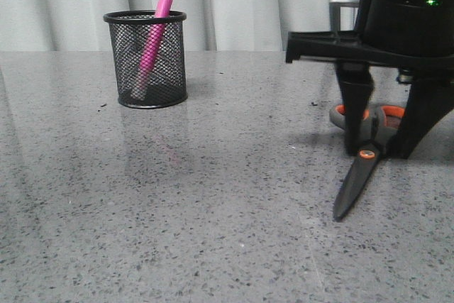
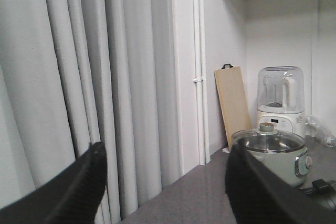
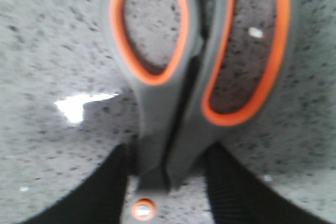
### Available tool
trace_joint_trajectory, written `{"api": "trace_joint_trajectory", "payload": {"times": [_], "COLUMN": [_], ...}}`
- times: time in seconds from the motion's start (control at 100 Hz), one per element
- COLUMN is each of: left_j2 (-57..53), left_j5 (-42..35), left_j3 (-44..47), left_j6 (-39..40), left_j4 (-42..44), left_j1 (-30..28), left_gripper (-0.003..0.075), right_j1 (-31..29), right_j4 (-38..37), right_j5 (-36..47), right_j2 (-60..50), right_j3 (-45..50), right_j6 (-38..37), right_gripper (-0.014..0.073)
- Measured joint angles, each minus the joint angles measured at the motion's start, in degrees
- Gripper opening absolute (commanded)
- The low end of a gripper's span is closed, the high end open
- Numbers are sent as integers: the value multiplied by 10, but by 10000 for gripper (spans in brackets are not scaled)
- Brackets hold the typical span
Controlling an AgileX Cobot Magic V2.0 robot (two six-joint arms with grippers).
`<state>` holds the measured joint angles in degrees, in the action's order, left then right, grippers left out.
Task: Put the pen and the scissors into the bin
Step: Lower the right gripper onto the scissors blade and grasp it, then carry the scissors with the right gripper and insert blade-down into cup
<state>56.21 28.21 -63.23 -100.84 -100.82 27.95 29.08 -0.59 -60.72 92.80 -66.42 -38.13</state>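
A: Where the worktop (image 1: 213,204) runs toward the curtain, what stands on it?

B: The bin (image 1: 145,59), at about ten o'clock from the worktop's middle, upright and near the back edge. The pen (image 1: 152,44) leans inside it, white tip poking above the rim.

A: And the scissors?

B: The scissors (image 1: 363,164) lie flat at about three o'clock, well apart from the bin. The blades point toward the near edge, the orange-lined loops toward the back.

A: What is the right arm doing?

B: The right fingers (image 1: 379,148) reach down onto the worktop with one finger on each side of the scissors, around the pivot and handle shanks. In the right wrist view the two black fingers (image 3: 107,192) sit just beside the grey handles (image 3: 173,129); whether they already press on them I cannot tell.

A: The left arm?

B: The left fingers (image 2: 168,182) are spread open and hold nothing. Its camera faces a curtain, a cutting board (image 2: 233,106), a blender (image 2: 281,95) and a lidded pot (image 2: 273,148).

A: Open room?

B: Bare worktop lies between the bin and the scissors, and across the whole near side from seven to five o'clock.
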Motion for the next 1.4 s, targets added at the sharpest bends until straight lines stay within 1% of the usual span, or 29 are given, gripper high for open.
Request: {"api": "trace_joint_trajectory", "payload": {"times": [0.08,0.13,0.15,0.3,0.42,0.5,0.64,0.71,0.79,0.9,0.97,1.02,1.14,1.27,1.4], "left_j2": [0,0,0,-11,-26,-38,-52,-57,-59,-59,-62,-64,-81,-103,-128], "left_j5": [0,0,0,0,0,2,2,2,2,2,2,2,3,4,2], "left_j3": [0,0,0,0,1,1,1,1,1,1,1,1,1,2,19], "left_j6": [0,0,0,1,4,4,4,4,4,4,4,4,11,25,29], "left_j4": [0,0,1,19,33,35,37,37,37,37,42,51,77,112,129], "left_j1": [0,0,0,0,0,0,0,0,0,0,0,0,0,0,0], "left_gripper": [441,441,441,441,440,440,440,440,440,440,440,440,440,440,440], "right_j1": [9,10,11,13,19,20,37,54,73,91,94,94,93,92,92], "right_j4": [-15,-15,-15,-33,-59,-78,-91,-92,-93,-94,-96,-104,-138,-177,-204], "right_j5": [-16,-19,-19,-19,-15,22,96,148,240,385,448,473,497,499,499], "right_j2": [9,13,13,15,13,13,-10,-14,-14,2,22,40,89,138,173], "right_j3": [-9,-12,-12,-17,-41,-69,-172,-224,-263,-275,-276,-276,-276,-276,-276], "right_j6": [0,7,11,26,39,45,62,77,98,130,142,145,149,150,150], "right_gripper": [17,-66,-77,-75,-74,-74,-74,-75,-74,-75,-75,-75,-75,-74,-69]}}
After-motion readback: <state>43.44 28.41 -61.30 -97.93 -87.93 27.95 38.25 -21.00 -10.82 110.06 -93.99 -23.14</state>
